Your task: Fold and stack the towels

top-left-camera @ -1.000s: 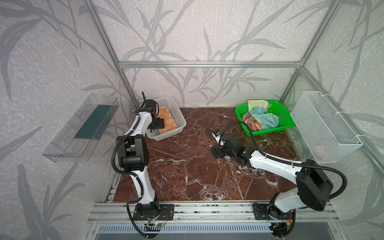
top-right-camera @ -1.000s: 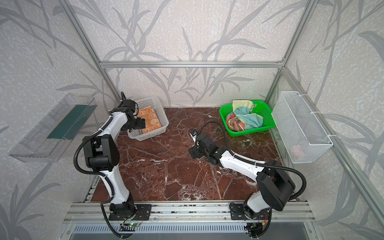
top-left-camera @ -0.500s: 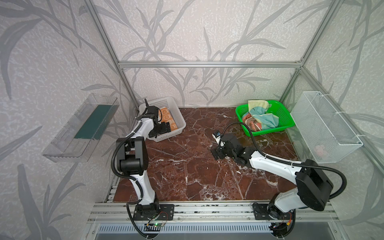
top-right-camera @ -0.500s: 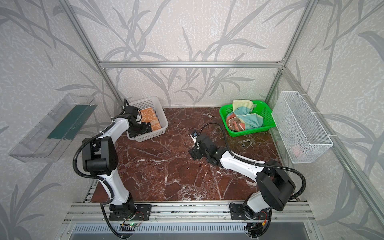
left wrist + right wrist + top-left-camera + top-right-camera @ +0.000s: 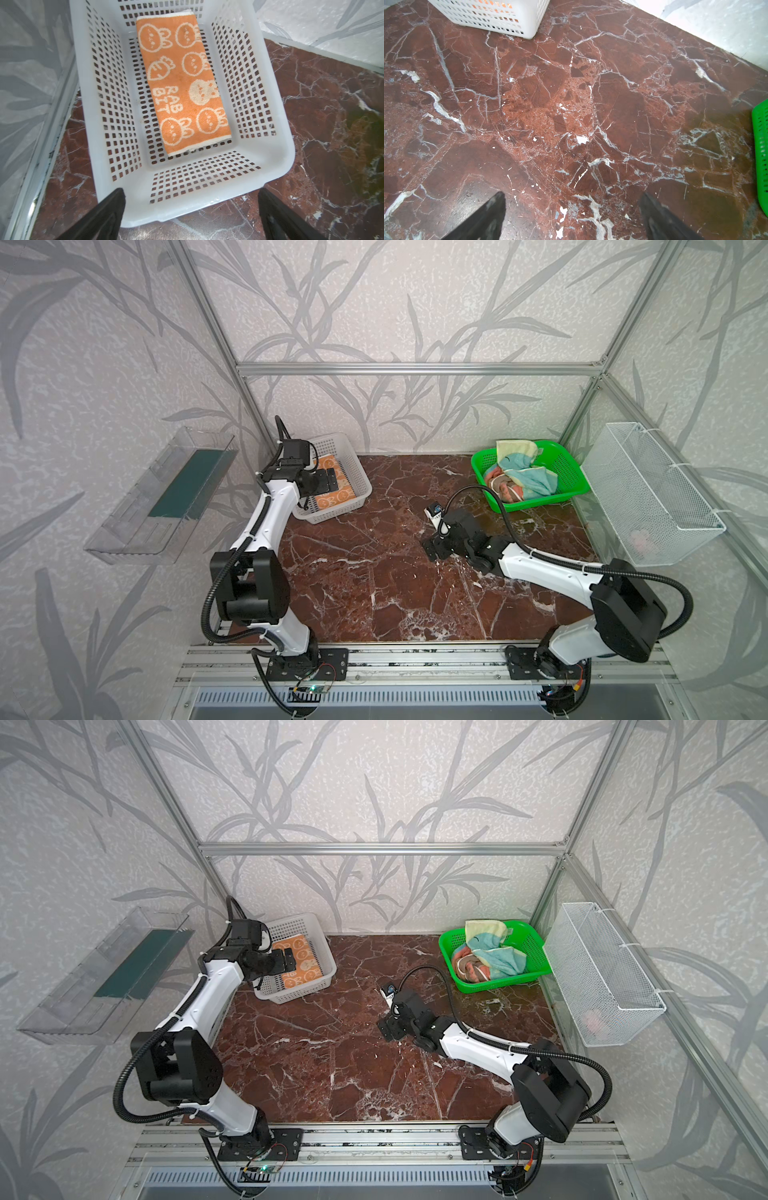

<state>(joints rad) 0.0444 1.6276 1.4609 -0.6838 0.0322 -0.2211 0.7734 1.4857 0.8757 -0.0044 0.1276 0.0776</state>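
A folded orange towel (image 5: 182, 83) with white bunnies lies flat in the white basket (image 5: 207, 207) at the back left, seen in both top views (image 5: 338, 491) (image 5: 305, 967). My left gripper (image 5: 191, 192) hangs open over the basket, holding nothing. A crumpled pale yellow and teal towel (image 5: 528, 477) and a salmon-pink towel (image 5: 500, 487) lie heaped in the green basket (image 5: 571, 472) at the back right. My right gripper (image 5: 572, 196) is open and empty, low over the bare marble near the table's middle (image 5: 436, 547).
A white wire basket (image 5: 648, 497) hangs on the right wall with something pink (image 5: 640, 537) inside. A clear plastic shelf (image 5: 166, 489) sticks out from the left wall. The green basket's edge (image 5: 761, 145) shows in the right wrist view.
The left arm has raised its gripper, which stays over the white basket. The right arm has barely moved.
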